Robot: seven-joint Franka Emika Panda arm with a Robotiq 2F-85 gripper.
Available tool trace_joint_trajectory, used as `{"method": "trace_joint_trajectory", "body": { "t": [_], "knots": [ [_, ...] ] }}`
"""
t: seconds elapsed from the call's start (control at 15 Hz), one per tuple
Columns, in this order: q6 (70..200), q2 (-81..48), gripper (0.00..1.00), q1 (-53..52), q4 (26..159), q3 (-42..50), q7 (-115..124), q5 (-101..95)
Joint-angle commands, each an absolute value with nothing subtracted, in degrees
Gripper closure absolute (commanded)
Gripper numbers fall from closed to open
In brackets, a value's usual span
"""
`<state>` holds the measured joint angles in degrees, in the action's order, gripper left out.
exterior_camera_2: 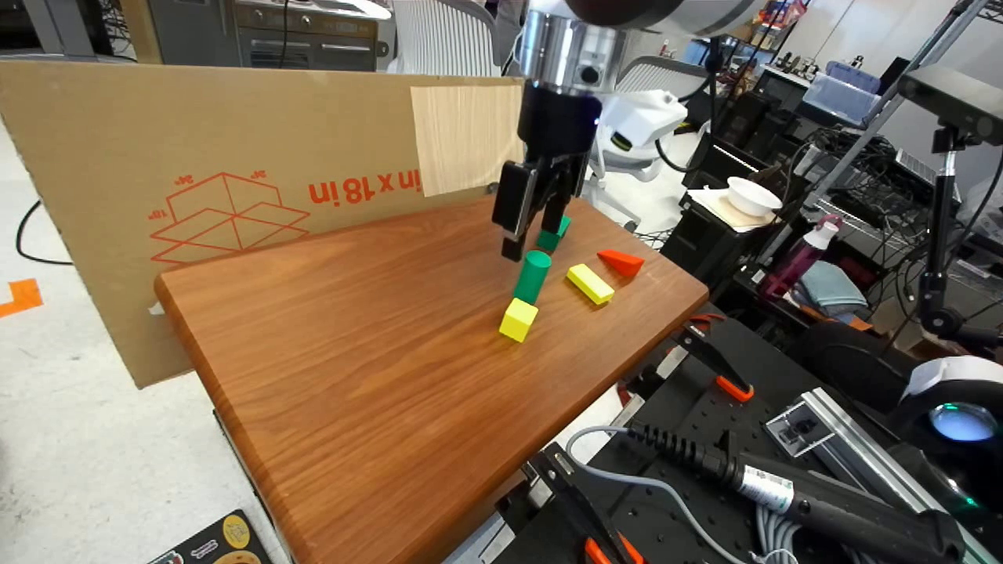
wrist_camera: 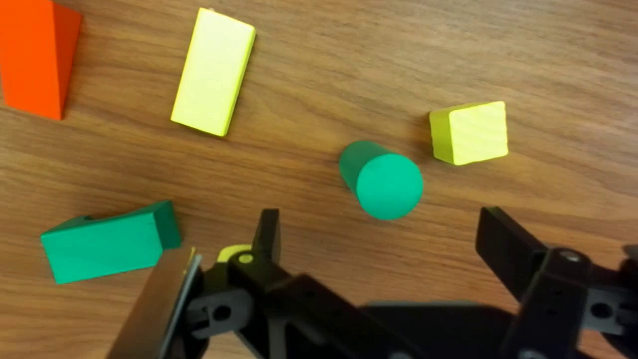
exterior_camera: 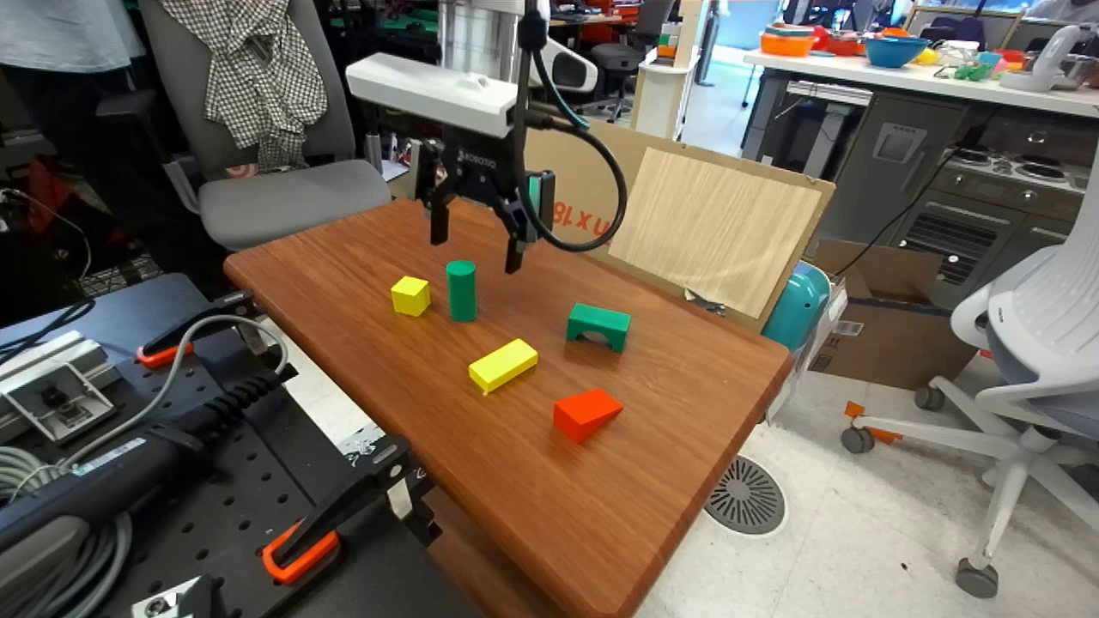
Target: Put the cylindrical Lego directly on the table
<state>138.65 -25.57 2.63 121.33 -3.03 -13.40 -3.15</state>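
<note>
Bright light leaves soft shadows on the table (wrist_camera: 563, 60).

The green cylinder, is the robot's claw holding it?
No, the green cylinder stands on the table, apart from the open gripper.

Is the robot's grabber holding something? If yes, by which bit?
Nothing is held: the black two-fingered gripper is open above the reddish-brown wooden table, where the upright green cylindrical block stands untouched.
</note>
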Motion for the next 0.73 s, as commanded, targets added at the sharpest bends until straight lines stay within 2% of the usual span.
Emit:
{"method": "trace_joint_trajectory", "body": {
  "t": [0.0, 0.47, 0.53, 0.67],
  "knots": [
    [139.8, -14.9, 0.00, 3.7, 129.3, -2.3, -14.2, -2.6],
    [138.2, 1.9, 0.00, 5.4, 141.8, 1.2, -17.0, 1.4],
    [138.5, -3.9, 0.00, 4.1, 136.5, 1.2, -14.7, -1.2],
    [138.4, -0.5, 0.00, 4.3, 139.7, 2.0, -15.5, -0.2]
  ]
}}
